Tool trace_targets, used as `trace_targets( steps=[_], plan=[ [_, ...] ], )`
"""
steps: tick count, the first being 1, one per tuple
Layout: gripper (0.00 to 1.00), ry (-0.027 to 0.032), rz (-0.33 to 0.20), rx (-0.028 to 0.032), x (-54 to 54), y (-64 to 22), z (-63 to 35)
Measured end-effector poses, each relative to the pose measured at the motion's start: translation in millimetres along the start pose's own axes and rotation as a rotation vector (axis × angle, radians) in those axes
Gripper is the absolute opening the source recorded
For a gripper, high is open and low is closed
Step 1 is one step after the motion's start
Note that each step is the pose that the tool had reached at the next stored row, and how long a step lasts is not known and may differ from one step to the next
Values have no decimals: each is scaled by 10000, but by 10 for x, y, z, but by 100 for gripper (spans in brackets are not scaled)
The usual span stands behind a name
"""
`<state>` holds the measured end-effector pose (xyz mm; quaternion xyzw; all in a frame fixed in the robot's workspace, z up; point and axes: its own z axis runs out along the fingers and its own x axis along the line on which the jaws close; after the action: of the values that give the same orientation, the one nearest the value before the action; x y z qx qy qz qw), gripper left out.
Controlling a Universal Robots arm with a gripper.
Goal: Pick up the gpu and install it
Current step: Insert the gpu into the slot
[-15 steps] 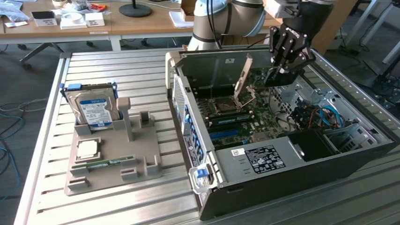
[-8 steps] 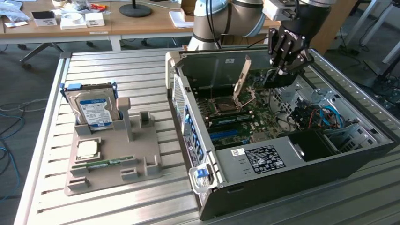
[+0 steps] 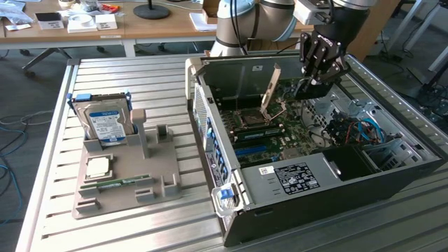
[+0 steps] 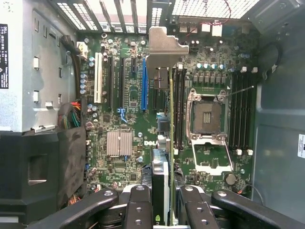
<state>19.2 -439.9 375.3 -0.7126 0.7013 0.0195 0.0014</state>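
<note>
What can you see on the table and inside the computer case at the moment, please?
table: one, silver, under everything
computer case: one, black and silver, exterior view's right
motherboard: one, green, inside the case
holder: one, grey, exterior view's left of the case
hard drive: one, silver, upright in the holder
processor chip: one, silver, on the holder
memory stick: one, green, on the holder
graphics card: one, black, in the tool over the motherboard
arm: one, grey, behind the case
tool: one, black, closed on the graphics card
</note>
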Motion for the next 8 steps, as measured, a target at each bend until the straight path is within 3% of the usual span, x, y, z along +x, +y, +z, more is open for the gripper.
trace_targets(
  steps=[8],
  plan=[
    [27,-1,0,0,1,-1,28]
  ],
)
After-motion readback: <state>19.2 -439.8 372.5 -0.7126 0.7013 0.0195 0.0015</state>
